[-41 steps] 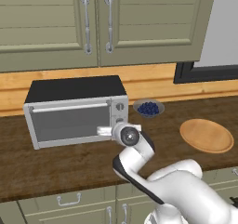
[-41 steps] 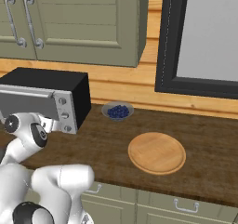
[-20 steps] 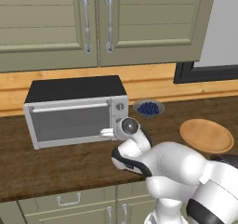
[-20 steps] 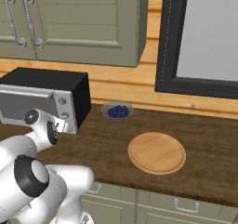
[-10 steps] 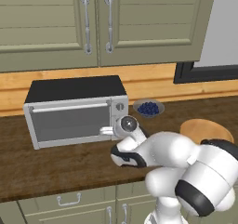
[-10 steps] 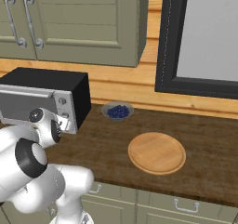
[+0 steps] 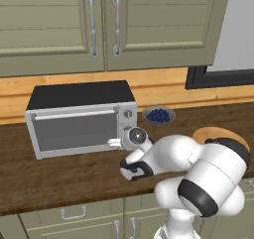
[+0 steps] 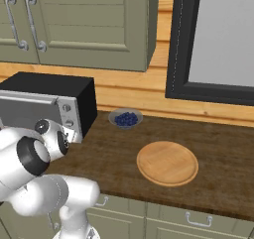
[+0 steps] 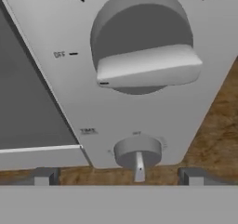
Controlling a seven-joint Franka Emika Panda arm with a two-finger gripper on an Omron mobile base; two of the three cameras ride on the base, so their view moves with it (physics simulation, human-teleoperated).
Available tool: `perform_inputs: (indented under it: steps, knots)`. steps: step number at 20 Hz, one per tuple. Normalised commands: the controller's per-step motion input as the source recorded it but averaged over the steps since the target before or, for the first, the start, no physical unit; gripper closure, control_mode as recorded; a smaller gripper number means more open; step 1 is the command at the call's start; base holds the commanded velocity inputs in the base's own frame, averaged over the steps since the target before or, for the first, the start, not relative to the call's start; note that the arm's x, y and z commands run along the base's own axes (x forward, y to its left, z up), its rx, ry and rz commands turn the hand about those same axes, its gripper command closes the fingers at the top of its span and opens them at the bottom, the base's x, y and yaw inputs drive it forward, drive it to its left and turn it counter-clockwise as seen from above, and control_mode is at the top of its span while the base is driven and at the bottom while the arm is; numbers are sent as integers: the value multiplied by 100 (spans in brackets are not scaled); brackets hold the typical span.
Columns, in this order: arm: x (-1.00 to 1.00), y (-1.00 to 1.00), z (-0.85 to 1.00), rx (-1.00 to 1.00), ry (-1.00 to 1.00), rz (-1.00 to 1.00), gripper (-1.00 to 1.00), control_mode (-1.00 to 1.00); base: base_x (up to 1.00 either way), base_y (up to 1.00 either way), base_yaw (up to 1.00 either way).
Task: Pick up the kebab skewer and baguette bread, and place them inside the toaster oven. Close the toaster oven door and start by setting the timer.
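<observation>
In the left base view, the toaster oven (image 7: 82, 116) stands on the brown tabletop (image 7: 59, 178) against the wooden back wall, under the green cabinets (image 7: 104, 25). The toaster oven door (image 7: 77, 130) is closed, with its bar handle along the top edge. The white arm is folded low in front of the camera; its wrist bends to the left and the hand (image 7: 115, 143) reaches to the lower part of the knob panel on the right side of the oven. A bowl of blueberries (image 7: 158, 115) sits just to the right of the oven, and a round wooden board (image 7: 218, 135) lies farther right, partly behind the arm.

In the right base view, the arm fills the lower left, with its wrist just before the right front corner of the oven (image 8: 49, 101). The bowl (image 8: 125, 118) and the board (image 8: 167, 163) are well apart from the arm.

In the hand view, the camera looks closely at the silver panel. A large knob (image 9: 142, 46) with a flat grip is at the top and a small knob (image 9: 137, 152) is below it. The two dark fingertips (image 9: 44, 176) stand wide apart on both sides of the small knob; the hand is fully open and holds nothing.
</observation>
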Motion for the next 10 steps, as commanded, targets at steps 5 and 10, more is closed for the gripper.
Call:
perform_inputs:
  steps: [5,10]
  knots:
    - [12,-2,-19,0,0,0,-100,-100,0,0,0]
    - [15,-3,-17,0,0,0,-100,-100,0,0,0]
